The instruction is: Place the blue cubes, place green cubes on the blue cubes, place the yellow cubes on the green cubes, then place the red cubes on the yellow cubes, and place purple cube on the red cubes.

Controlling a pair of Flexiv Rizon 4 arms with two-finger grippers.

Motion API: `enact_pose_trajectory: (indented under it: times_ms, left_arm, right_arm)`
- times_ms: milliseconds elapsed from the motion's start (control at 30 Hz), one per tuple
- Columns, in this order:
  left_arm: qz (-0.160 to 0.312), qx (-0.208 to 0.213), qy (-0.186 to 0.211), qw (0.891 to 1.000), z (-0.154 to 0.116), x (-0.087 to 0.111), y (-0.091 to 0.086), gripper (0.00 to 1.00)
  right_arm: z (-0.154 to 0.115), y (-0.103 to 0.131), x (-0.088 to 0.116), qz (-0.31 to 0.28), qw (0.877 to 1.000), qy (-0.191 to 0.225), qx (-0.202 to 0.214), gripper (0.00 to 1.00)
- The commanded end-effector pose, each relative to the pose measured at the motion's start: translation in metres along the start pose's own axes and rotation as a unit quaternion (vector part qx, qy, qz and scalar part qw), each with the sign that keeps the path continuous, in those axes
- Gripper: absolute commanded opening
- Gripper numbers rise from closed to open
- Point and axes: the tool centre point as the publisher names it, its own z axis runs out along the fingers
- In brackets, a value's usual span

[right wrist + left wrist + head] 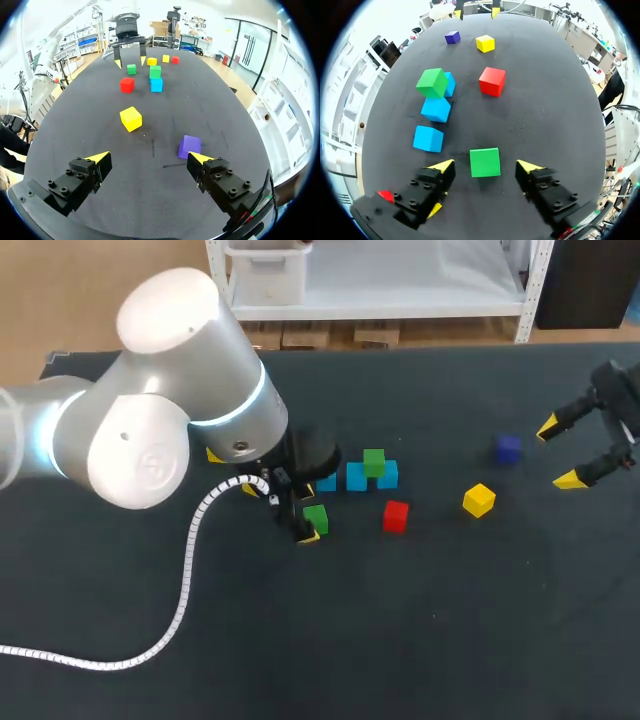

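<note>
A loose green cube lies on the dark table between the fingers of my left gripper, with a gap on each side; the gripper is open. In the head view this green cube is under my left gripper. Ahead of it three blue cubes form a row, and a second green cube sits across the two farthest of them. Farther out are a red cube, a yellow cube and a purple cube. My right gripper stands open, with the purple cube by one finger.
Another yellow cube shows partly behind my left arm. A red cube and two more yellow cubes lie beyond the left gripper. My right gripper hangs at the table's right edge.
</note>
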Motion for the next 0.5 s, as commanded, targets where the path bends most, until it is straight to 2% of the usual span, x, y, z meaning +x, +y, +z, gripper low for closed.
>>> enact_pose_trajectory:
  times_ms: [33,67,167,300,500]
  left_arm:
    - [0.0,0.001,0.003,1.0,0.002,-0.001,0.0,0.55]
    - [0.0,0.001,0.004,1.0,0.003,-0.001,-0.001,0.49]
    - [-0.001,0.001,0.006,1.0,0.003,0.0,-0.001,0.39]
    - [-0.001,-0.001,0.009,1.0,0.003,0.0,-0.001,0.0]
    - [0.002,-0.01,0.003,1.0,-0.008,0.0,0.003,0.0]
  right_arm:
    - [0.0,-0.001,0.0,0.0,1.0,-0.001,0.0,1.0]
    - [0.0,-0.001,0.0,0.0,1.0,-0.001,0.0,1.0]
    - [0.0,-0.001,0.0,0.0,1.0,-0.001,0.0,1.0]
    - [0.0,-0.001,0.0,0.0,1.0,-0.001,0.0,1.0]
    - [0.0,-0.001,0.0,0.0,1.0,-0.001,0.0,1.0]
